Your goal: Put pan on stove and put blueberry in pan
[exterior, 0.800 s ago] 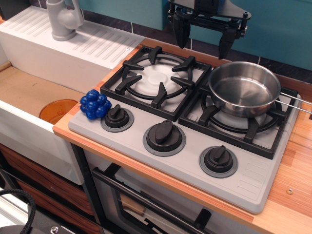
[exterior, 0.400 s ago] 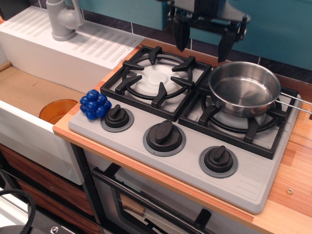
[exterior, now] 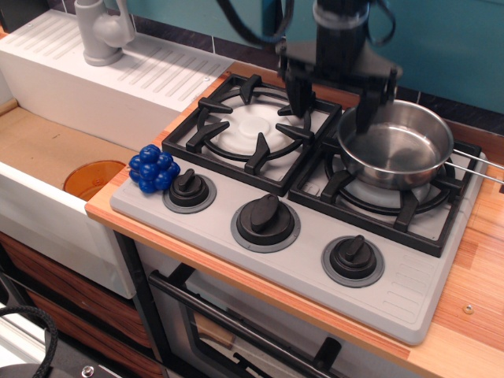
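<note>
The shiny steel pan [exterior: 396,142] sits on the right burner grate of the grey stove [exterior: 307,260], its wire handle pointing right. The blueberry [exterior: 153,168], a cluster of dark-blue balls, lies at the stove's front left corner beside the left knob. My gripper [exterior: 334,108] is open and empty, hanging low between the two burner grates. Its left finger is over the left grate's right edge. Its right finger is at the pan's left rim.
A white sink unit [exterior: 87,87] with a grey tap [exterior: 102,31] stands at the left, with a round orange disc [exterior: 93,179] in its basin. Three black knobs [exterior: 264,220] line the stove's front. A wooden counter [exterior: 480,299] surrounds the stove.
My gripper has come down and slightly forward from above the back wall to just over the grates, still open. The pan and blueberry have not moved.
</note>
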Tool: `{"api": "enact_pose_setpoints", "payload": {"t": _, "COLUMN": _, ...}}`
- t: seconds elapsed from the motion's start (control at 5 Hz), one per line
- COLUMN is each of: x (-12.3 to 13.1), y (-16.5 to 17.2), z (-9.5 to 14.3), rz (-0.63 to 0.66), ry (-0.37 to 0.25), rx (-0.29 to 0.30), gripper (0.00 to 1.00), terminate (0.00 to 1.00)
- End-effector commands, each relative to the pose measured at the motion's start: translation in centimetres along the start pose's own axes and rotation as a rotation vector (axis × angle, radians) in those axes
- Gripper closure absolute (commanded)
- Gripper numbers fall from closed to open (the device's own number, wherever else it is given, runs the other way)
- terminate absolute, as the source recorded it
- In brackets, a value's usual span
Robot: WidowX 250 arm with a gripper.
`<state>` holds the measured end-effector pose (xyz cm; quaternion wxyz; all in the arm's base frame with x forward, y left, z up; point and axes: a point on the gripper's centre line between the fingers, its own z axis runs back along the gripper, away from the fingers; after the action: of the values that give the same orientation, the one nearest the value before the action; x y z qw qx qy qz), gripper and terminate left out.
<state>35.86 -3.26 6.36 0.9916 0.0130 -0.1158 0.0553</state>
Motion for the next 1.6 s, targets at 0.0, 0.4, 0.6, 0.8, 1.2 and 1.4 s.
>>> {"api": "enact_pose_setpoints", "payload": {"t": 0.0, "x": 0.8, "y": -0.7, "z": -0.1, "rz": -0.003, "ry": -0.059, "rx": -0.021, "gripper": 0.0, "terminate": 0.0}}
{"api": "enact_pose_setpoints", "payload": {"t": 0.4, "x": 0.8, "y": -0.9, "z": -1.1, "rz": -0.005, "ry": -0.068, "rx": -0.04, "gripper": 0.0, "terminate": 0.0}}
{"api": "enact_pose_setpoints", "payload": {"t": 0.6, "x": 1.1, "y": -0.8, "z": -0.9, "rz": -0.002, "ry": -0.045, "rx": -0.053, "gripper": 1.0, "terminate": 0.0}}
{"api": "enact_pose_setpoints", "payload": {"t": 0.8, "x": 1.4, "y": -0.8, "z": -0.3, "rz": -0.004, "ry": -0.032, "rx": -0.06, "gripper": 1.0, "terminate": 0.0}}
{"api": "enact_pose_setpoints", "payload": {"t": 1.2, "x": 2.0, "y": -1.2, "z": 1.3, "rz": -0.002, "ry": -0.005, "rx": -0.06, "gripper": 1.0, "terminate": 0.0}}
{"api": "enact_pose_setpoints", "payload": {"t": 1.4, "x": 2.1, "y": -1.4, "z": 2.5, "rz": -0.004, "ry": 0.004, "rx": -0.039, "gripper": 1.0, "terminate": 0.0}}
